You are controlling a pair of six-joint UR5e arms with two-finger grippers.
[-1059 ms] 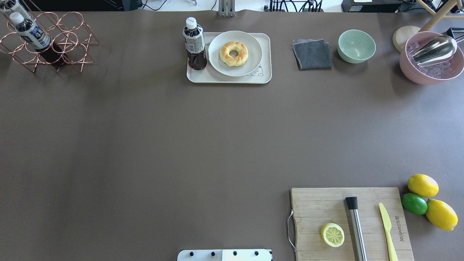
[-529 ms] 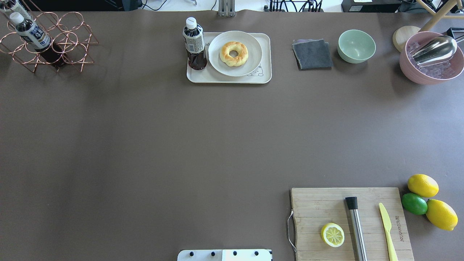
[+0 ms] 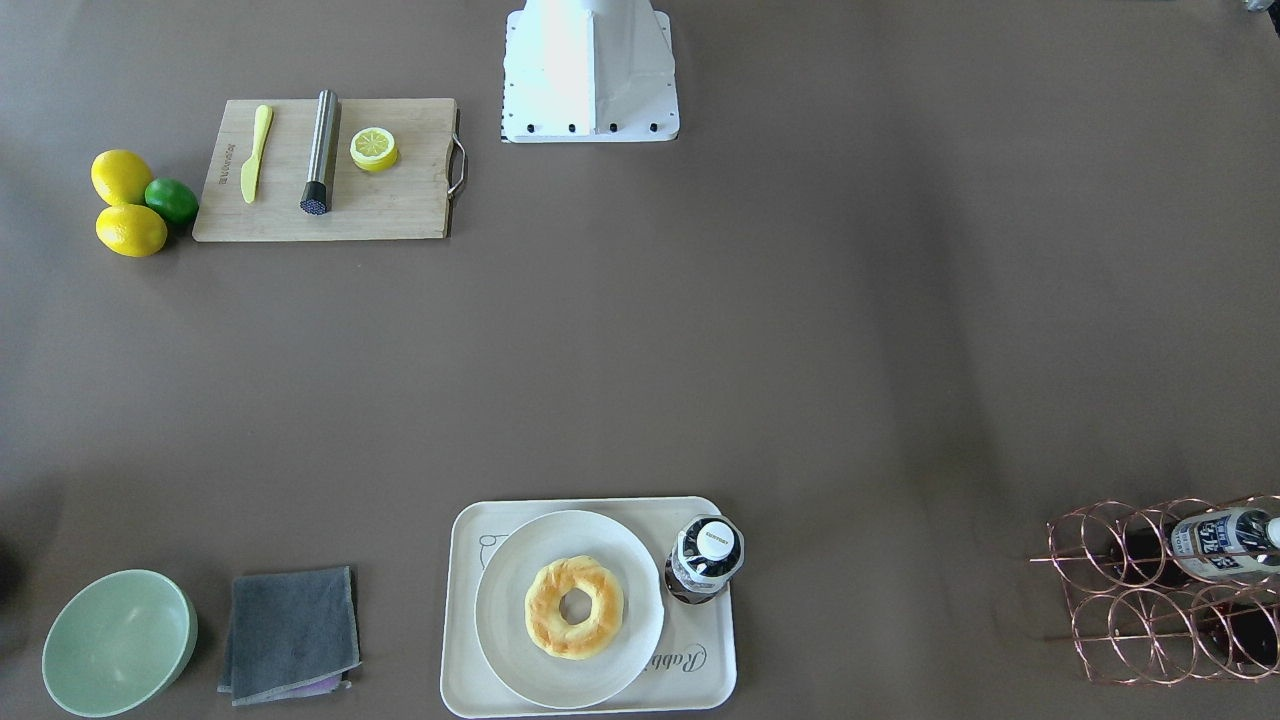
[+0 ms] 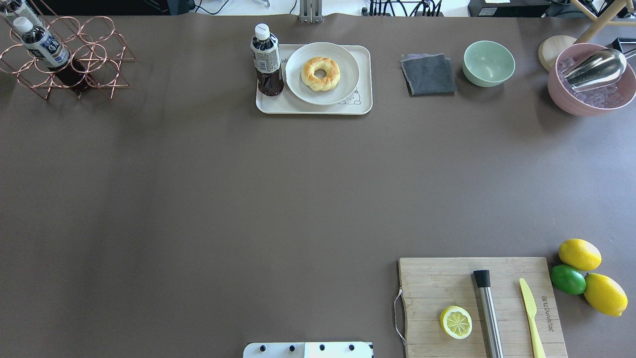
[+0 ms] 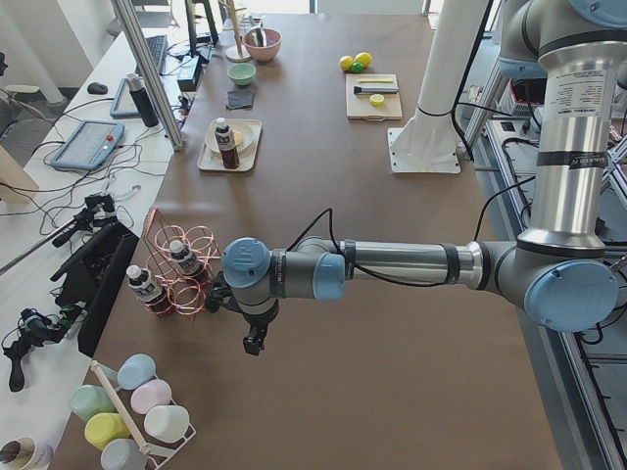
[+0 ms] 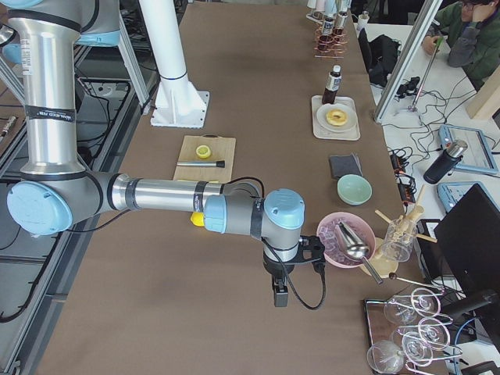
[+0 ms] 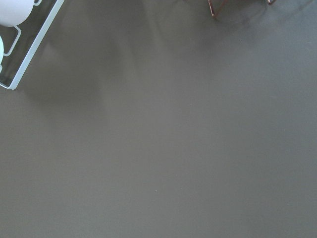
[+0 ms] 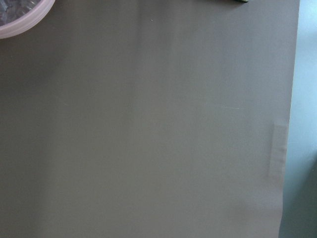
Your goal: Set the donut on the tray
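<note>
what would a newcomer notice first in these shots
The golden donut stands out first: it lies on a round white plate on the cream tray at the table's far edge, a dark bottle upright beside the plate. Next comes the wooden cutting board at the robot's near right, carrying a lemon half, a lime beside it. The left arm and right arm stretch well above the table's opposite ends, far from the tray.
</note>
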